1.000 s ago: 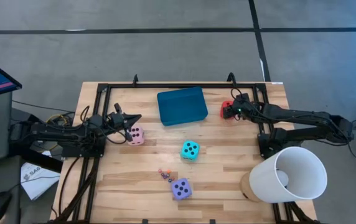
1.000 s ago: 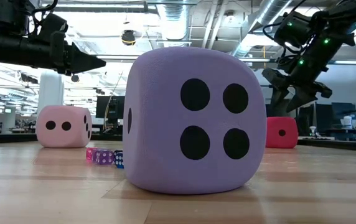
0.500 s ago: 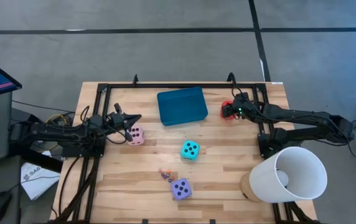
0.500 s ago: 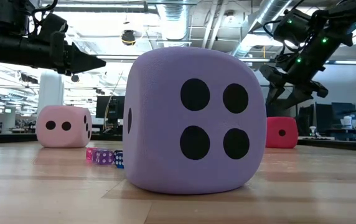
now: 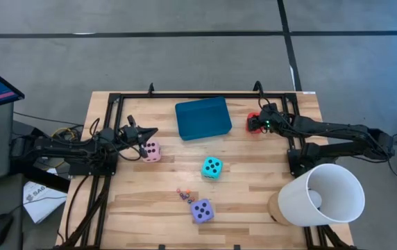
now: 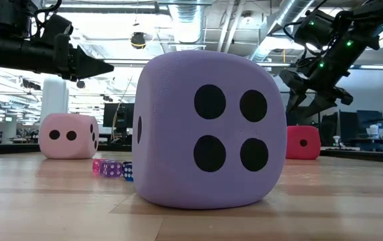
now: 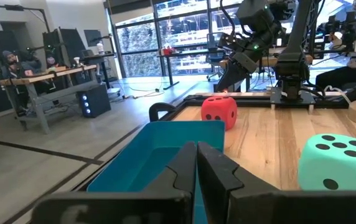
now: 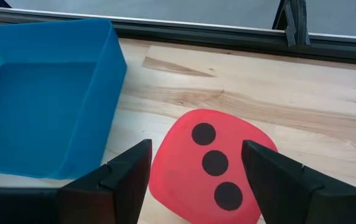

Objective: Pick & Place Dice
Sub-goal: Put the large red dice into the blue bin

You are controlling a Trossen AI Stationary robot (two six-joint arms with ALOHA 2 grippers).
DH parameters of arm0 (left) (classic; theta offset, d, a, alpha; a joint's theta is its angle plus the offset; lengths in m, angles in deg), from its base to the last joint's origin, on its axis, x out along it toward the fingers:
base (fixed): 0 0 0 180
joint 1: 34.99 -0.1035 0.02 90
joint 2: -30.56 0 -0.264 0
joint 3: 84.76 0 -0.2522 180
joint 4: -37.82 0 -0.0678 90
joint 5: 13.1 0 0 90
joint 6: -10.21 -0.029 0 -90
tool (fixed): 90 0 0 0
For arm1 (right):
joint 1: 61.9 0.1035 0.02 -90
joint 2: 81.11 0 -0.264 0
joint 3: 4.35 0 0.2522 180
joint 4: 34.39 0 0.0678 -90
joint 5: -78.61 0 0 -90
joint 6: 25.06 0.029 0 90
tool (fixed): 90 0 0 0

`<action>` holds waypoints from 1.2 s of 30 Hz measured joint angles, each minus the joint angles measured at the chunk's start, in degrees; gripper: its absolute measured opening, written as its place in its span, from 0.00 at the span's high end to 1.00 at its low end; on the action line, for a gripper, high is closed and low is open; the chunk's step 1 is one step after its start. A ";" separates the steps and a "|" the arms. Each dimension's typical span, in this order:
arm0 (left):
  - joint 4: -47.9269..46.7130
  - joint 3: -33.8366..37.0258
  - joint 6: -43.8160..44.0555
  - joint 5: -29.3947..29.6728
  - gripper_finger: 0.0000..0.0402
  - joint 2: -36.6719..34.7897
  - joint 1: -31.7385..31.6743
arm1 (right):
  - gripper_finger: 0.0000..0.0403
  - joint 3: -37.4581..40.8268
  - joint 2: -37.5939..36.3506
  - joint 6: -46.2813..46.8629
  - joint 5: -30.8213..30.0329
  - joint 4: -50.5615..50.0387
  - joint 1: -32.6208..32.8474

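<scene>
High view: the right gripper (image 5: 256, 123) hangs over the red die (image 5: 252, 123) at two o'clock of the table (image 5: 254, 194), beside the teal tray (image 5: 203, 118). The left gripper (image 5: 153, 132) sits at nine o'clock above the pink die (image 5: 151, 151). The turquoise die (image 5: 212, 167) lies at centre, the purple die (image 5: 201, 210) at six o'clock.

Low view: the purple die fills the middle.

Left wrist view: its fingers (image 7: 193, 165) are pressed together, empty.

Right wrist view: the jaws stand wide, either side of the red die, not touching.
</scene>
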 joint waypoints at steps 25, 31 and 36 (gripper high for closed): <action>0.41 0.00 0.01 0.26 0.99 -0.01 -0.01 | 0.39 0.00 0.00 0.07 -0.01 0.28 0.00; 0.41 0.00 0.00 0.24 0.99 -0.01 -0.02 | 0.39 0.00 0.00 0.04 -0.01 0.22 0.00; 0.41 0.00 0.00 0.22 0.99 0.00 0.00 | 0.39 0.00 0.00 0.04 0.00 0.22 0.00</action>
